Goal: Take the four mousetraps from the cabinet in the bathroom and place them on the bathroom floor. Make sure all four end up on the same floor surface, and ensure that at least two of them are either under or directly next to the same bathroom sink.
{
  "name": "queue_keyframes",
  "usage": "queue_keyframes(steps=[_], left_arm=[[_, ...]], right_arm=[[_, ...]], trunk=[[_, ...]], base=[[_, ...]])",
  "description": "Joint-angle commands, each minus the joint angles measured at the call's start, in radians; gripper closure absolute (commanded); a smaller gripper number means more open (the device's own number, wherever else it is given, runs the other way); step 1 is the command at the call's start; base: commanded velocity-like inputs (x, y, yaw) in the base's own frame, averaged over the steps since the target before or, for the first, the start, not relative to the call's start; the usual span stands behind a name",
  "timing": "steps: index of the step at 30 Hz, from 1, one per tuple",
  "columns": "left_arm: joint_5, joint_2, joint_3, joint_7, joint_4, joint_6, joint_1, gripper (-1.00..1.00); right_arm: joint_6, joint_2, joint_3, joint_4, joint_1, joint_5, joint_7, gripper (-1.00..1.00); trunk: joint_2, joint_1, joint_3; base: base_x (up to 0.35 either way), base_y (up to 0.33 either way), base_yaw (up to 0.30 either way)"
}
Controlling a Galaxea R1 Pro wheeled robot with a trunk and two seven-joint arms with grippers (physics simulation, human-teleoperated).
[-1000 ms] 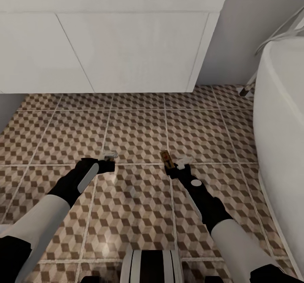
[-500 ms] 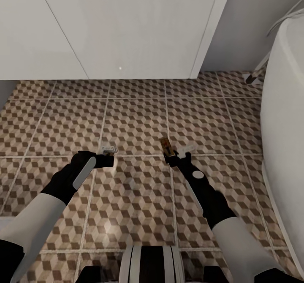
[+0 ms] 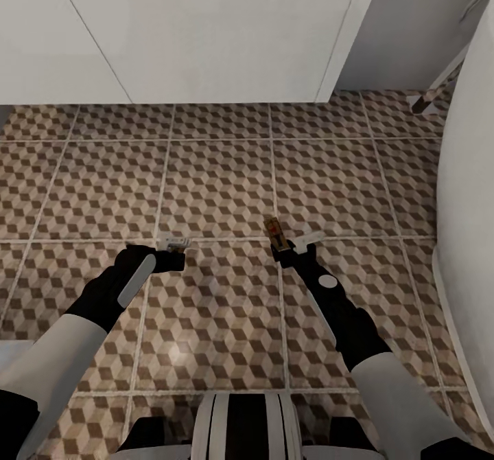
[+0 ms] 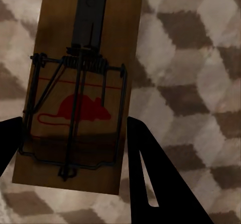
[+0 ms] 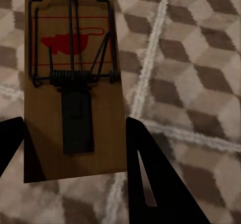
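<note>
Holding one small flat brown wooden mousetrap [image 5: 73,83] with dark wire spring and red mouse print, the right gripper [image 3: 296,246] has its black fingers closed against the board's two long edges, well above the tiles. Second mousetrap [image 4: 78,91], same make: clamped likewise between the fingers of the left gripper [image 3: 173,245]; in the head view it is too pale and small to make out.

Bathroom floor [image 3: 219,178]: large square tiles, brown, beige and cream cube pattern, pale grout, lying under both arms.

Sink vanity [image 3: 206,34]: plain white flat front, near and straight ahead. White bathtub wall [image 3: 473,192] at the robot's right.

Progress, as judged: two traps carried to the sink, neither set down; two others unaccounted for in these views.
</note>
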Motion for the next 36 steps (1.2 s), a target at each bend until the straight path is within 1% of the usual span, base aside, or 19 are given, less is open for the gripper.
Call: queue_keyframes(steps=[1,8,12,17,20,22,23,24,25,26,27,28,29,30,31,33,34,36], left_arm=[[0.007,0.001,-0.004,0.009,-0.002,0.003,-0.001,1.0],[0.007,0.001,-0.003,0.009,-0.004,0.003,-0.001,1.0],[0.007,0.001,-0.004,0.009,-0.018,0.003,-0.001,1.0],[0.007,0.003,-0.005,0.009,-0.06,0.003,-0.001,1.0],[0.007,0.003,-0.004,0.012,-0.108,-0.001,-0.001,1.0],[0.006,0.003,-0.004,0.023,-0.159,-0.003,-0.001,1.0],[0.005,0.003,-0.004,0.035,-0.21,-0.004,0.0,1.0],[-0.007,0.003,-0.001,0.061,-0.292,-0.005,0.0,1.0],[-0.013,0.002,0.0,0.068,-0.318,-0.006,0.0,1.0],[-0.022,0.002,0.002,0.073,-0.336,-0.007,-0.001,1.0],[-0.058,-0.003,0.003,0.079,-0.351,-0.009,-0.001,1.0],[-0.068,-0.004,0.003,0.079,-0.349,-0.01,-0.001,1.0],[-0.092,-0.01,0.004,0.08,-0.336,-0.013,0.0,1.0],[-0.137,-0.03,0.005,0.081,-0.294,-0.032,-0.001,1.0],[-0.167,-0.044,0.005,0.082,-0.258,-0.056,-0.001,1.0],[-0.224,-0.069,0.008,0.082,-0.169,-0.121,-0.004,1.0],[-0.243,-0.082,0.012,0.081,-0.123,-0.145,-0.016,1.0],[-0.263,-0.103,0.019,0.082,-0.025,-0.172,-0.068,1.0]], right_arm=[[0.006,0.0,-0.001,-0.005,0.0,0.004,0.003,1.0],[0.008,0.0,-0.002,-0.017,0.0,0.004,0.003,1.0],[0.008,0.0,-0.001,-0.027,0.0,0.004,0.003,1.0],[0.007,-0.003,0.0,-0.035,0.0,0.004,0.003,1.0],[0.005,-0.015,0.001,-0.036,0.0,0.009,0.003,1.0],[0.004,-0.019,0.003,-0.036,0.0,0.028,0.003,1.0],[0.004,-0.019,0.003,-0.036,0.0,0.048,0.003,1.0],[0.004,-0.019,0.003,-0.036,0.0,0.073,0.003,1.0],[0.004,-0.019,0.002,-0.036,0.0,0.077,0.003,1.0],[0.004,-0.019,0.002,-0.036,0.0,0.08,0.003,1.0],[0.006,-0.017,0.001,-0.036,0.0,0.084,0.003,1.0],[0.006,-0.017,0.001,-0.035,0.0,0.084,0.003,1.0],[0.007,-0.016,0.0,-0.035,0.0,0.086,0.003,1.0],[0.015,-0.015,-0.001,-0.035,0.0,0.094,0.001,1.0],[0.028,-0.014,-0.002,-0.035,0.0,0.105,0.0,1.0],[0.08,-0.007,-0.002,-0.037,-0.005,0.142,-0.007,1.0],[0.107,0.001,-0.002,-0.04,-0.01,0.165,-0.01,1.0],[0.14,0.02,-0.002,-0.044,-0.028,0.204,-0.015,1.0]], trunk=[[-0.001,0.0,-0.006],[-0.002,0.003,-0.044],[-0.002,0.003,-0.05],[-0.002,0.003,-0.055],[-0.002,0.003,-0.055],[-0.002,0.003,-0.055],[-0.002,0.003,-0.055],[-0.002,0.003,-0.055],[-0.002,0.003,-0.055],[-0.002,0.003,-0.055],[-0.002,0.003,-0.055],[-0.002,0.003,-0.055],[-0.002,0.003,-0.055],[-0.002,0.003,-0.055],[-0.002,0.003,-0.055],[-0.002,0.003,-0.055],[-0.002,0.003,-0.055],[-0.002,0.003,-0.055]], base=[[0.0,0.0,0.0],[0.0,0.0,0.0],[0.0,0.0,0.0],[0.0,0.0,0.0],[0.0,0.0,0.0],[0.0,0.0,0.0],[0.0,0.0,0.0],[0.0,0.0,0.0],[0.0,0.0,0.0],[0.0,0.0,0.0],[0.0,0.0,0.0],[0.0,0.0,0.0],[0.0,0.0,0.0],[0.0,0.0,0.0],[0.0,0.0,0.0],[0.0,0.0,0.0],[0.0,0.0,0.0],[0.0,0.0,0.0]])
